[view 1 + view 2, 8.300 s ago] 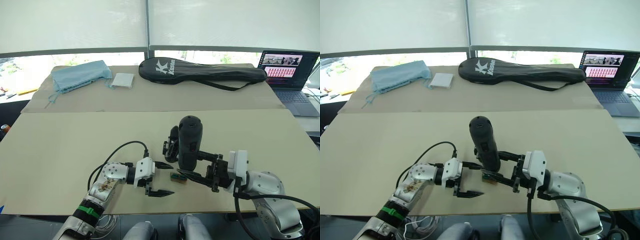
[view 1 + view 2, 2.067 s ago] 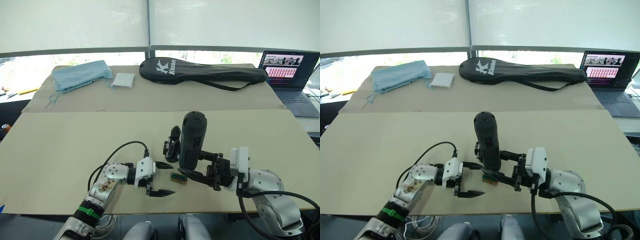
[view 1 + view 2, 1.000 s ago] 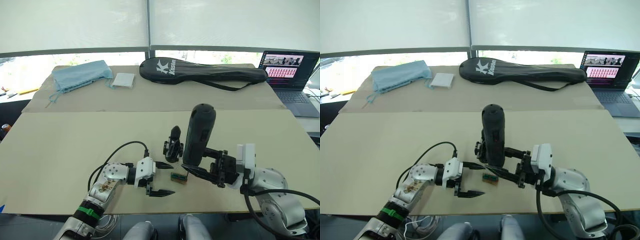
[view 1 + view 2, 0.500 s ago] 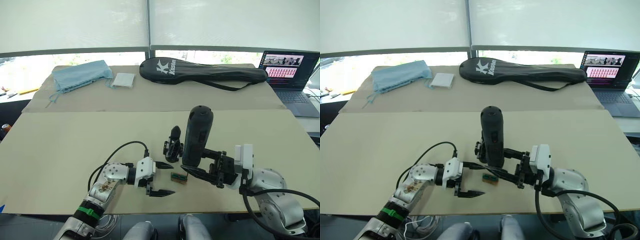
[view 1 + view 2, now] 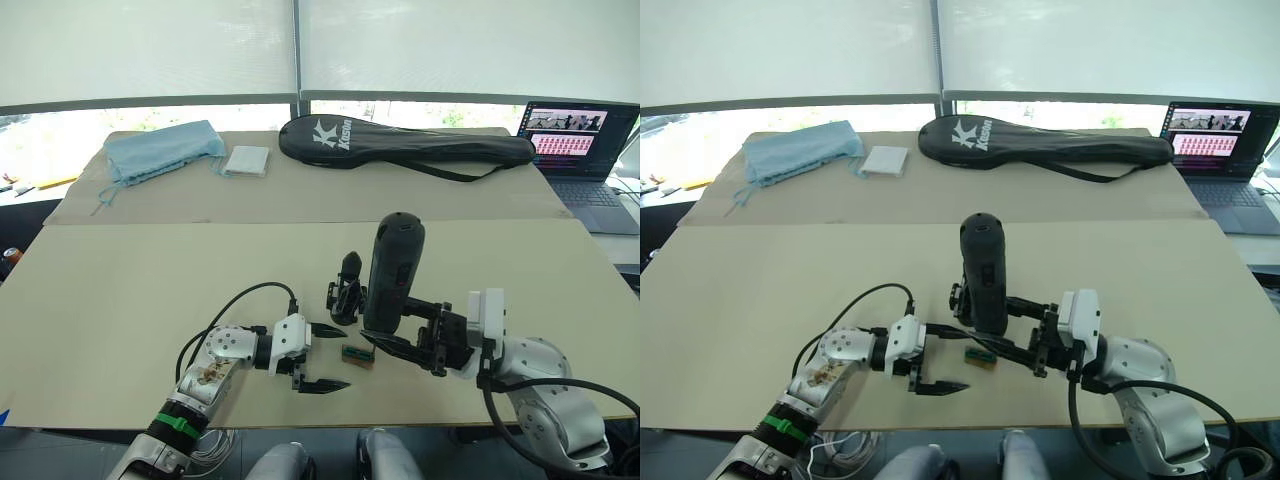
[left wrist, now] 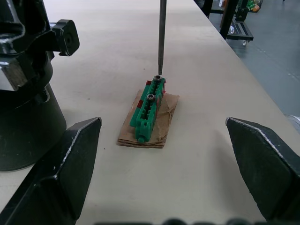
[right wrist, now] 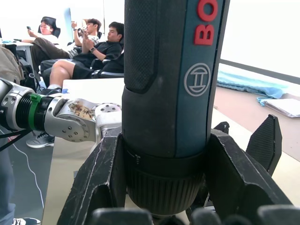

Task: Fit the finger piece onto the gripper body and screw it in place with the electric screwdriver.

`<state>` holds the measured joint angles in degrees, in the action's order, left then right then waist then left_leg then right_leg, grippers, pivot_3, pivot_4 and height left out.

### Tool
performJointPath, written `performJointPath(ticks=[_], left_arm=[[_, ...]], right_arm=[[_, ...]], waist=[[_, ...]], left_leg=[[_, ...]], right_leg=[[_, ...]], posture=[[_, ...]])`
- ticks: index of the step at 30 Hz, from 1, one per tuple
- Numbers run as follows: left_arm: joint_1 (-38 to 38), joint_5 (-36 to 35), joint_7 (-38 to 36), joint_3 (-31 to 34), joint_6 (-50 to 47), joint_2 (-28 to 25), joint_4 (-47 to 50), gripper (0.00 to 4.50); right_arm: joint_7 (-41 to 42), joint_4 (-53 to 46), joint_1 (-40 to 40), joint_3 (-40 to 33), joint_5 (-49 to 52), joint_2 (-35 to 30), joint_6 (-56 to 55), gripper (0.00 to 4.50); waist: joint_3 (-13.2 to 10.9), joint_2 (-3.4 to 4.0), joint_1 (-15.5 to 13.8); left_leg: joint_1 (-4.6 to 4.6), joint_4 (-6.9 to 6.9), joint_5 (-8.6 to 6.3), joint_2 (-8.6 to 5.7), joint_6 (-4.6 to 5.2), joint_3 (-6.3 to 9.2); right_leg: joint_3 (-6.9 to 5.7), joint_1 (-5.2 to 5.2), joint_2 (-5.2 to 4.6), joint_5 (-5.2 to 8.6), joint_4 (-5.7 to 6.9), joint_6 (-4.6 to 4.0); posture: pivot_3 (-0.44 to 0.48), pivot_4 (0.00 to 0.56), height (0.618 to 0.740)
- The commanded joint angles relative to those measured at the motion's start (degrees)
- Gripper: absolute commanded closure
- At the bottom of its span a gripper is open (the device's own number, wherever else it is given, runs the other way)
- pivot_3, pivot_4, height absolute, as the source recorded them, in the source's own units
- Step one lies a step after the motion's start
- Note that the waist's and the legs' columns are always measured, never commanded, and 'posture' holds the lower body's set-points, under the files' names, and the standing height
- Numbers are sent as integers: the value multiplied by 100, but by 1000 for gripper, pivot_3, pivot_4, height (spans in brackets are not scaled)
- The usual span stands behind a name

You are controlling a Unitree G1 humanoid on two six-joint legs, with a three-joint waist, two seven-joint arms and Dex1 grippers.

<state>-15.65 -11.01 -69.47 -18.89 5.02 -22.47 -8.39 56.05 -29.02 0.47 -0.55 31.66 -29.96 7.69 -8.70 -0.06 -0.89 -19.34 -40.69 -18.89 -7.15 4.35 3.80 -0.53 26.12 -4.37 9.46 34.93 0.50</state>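
Black fingers of the right pincer (image 5: 400, 345) clamp the electric screwdriver (image 5: 392, 272) upright, bit on a green screw strip (image 6: 149, 108); left pincer (image 5: 325, 357) lies open on the table (image 5: 130, 290) beside the strip; gripper body (image 5: 346, 287) just beyond; finger piece indistinguishable.

Matt rubbery electric screwdriver (image 7: 168, 93) with metal bit; green plastic strip (image 6: 149, 108) on paper.

An office or lab workspace: a broad beige tabletop (image 5: 150, 280) stands under blind-covered windows (image 5: 150, 50), with an open laptop (image 5: 580, 150) at its far right. Off to its left, people (image 7: 89, 51) lounge in chairs with phones
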Motion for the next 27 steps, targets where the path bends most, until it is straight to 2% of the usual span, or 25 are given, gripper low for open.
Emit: performJointPath(ticks=[1,27], left_arm=[[85,47,-16,-96,-46,-22,-32,0],[102,53,11,-85,-35,-25,-33,0]], right_arm=[[-6,-153,-139,-69,56,51,-268,2574],[19,-106,-180,-4,-42,118,-267,2574]], waist=[[0,0,0],[0,0,0]], left_leg=[[0,0,0,0,0,0],[0,0,0,0,0,0]], right_leg=[[0,0,0,0,0,0],[0,0,0,0,0,0]], posture=[[0,150,740],[0,150,740]])
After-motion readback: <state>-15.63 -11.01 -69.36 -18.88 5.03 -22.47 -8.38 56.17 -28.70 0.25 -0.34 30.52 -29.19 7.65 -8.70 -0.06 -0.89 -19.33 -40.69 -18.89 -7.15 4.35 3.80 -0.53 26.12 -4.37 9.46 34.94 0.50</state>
